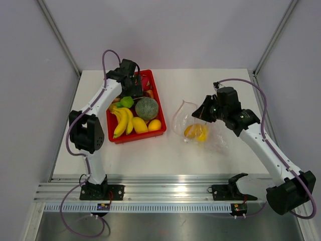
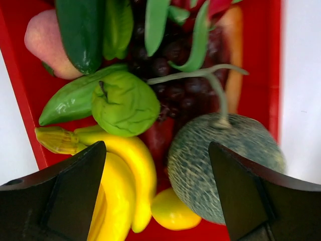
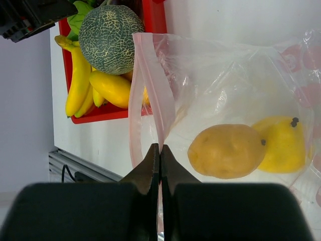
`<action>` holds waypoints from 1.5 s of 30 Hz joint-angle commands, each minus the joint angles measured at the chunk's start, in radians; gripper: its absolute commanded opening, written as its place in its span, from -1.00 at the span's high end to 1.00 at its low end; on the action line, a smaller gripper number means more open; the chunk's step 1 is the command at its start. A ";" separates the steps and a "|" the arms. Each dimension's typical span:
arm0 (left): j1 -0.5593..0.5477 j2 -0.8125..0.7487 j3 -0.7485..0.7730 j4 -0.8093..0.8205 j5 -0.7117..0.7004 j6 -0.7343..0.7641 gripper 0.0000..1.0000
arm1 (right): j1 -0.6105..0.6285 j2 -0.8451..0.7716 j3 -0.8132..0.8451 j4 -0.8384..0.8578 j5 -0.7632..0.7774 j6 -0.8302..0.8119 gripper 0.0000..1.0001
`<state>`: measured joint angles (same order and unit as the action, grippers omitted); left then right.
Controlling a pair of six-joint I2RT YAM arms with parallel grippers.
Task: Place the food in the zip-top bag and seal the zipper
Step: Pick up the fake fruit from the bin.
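Looking down first on the broad white tabletop (image 1: 165, 153), bearing everything in play. Taking in next the red rectangular plastic tray (image 1: 140, 137) on the left side, brimming with toy produce. Moving right to the crinkly transparent plastic zip-top bag (image 3: 235, 75), lying on the table apart from the tray, mouth gaping toward it, already carrying two pieces.

Hovering over the tray's far end with the black left gripper (image 2: 156, 148), jaws spread wide and gripping nothing. Pinching at the bag's mouth with the black right gripper (image 3: 159, 150), jaws pressed tight together on the edge there.

Spotting the round grey-green netted melon (image 2: 220, 165), sitting in the tray's near right part, just beside a bunch of yellow plastic bananas (image 1: 122, 122). Noting a wrinkled green round fruit (image 2: 125, 103) lying beyond the bananas.

Peering into the bag: a tan potato-shaped piece (image 3: 226, 150) touching a yellow lemon-shaped piece (image 3: 281, 143). Finishing on the thin pink zipper strip (image 3: 150, 85), running straight down into the right fingertips, unsealed.
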<state>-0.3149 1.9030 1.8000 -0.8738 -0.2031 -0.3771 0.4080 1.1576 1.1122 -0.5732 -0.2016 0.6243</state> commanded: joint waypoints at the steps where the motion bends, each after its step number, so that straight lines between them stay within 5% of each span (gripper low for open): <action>1: 0.033 0.037 0.048 0.002 -0.087 -0.006 -0.77 | 0.009 0.014 0.041 0.026 0.002 -0.017 0.96; 20: 0.100 0.169 -0.002 0.079 -0.002 -0.051 -0.66 | 0.009 0.074 0.046 0.062 -0.015 -0.008 0.98; 27: 0.099 0.151 -0.045 0.099 0.007 -0.049 -0.17 | 0.009 0.068 0.043 0.058 -0.012 -0.005 0.98; 31: 0.094 0.059 -0.082 0.096 -0.001 -0.060 0.16 | 0.009 0.059 0.040 0.056 -0.007 -0.003 0.98; 41: -0.068 -0.300 -0.113 0.027 0.033 0.027 0.31 | 0.009 0.065 0.041 0.073 -0.021 0.005 0.97; 45: -0.150 -0.373 -0.133 0.036 0.193 0.021 0.43 | 0.009 0.080 0.047 0.093 -0.041 0.009 0.98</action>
<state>-0.4267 1.5829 1.6726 -0.8330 -0.1436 -0.3782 0.4080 1.2312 1.1126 -0.5415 -0.2081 0.6258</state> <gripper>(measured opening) 0.655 0.020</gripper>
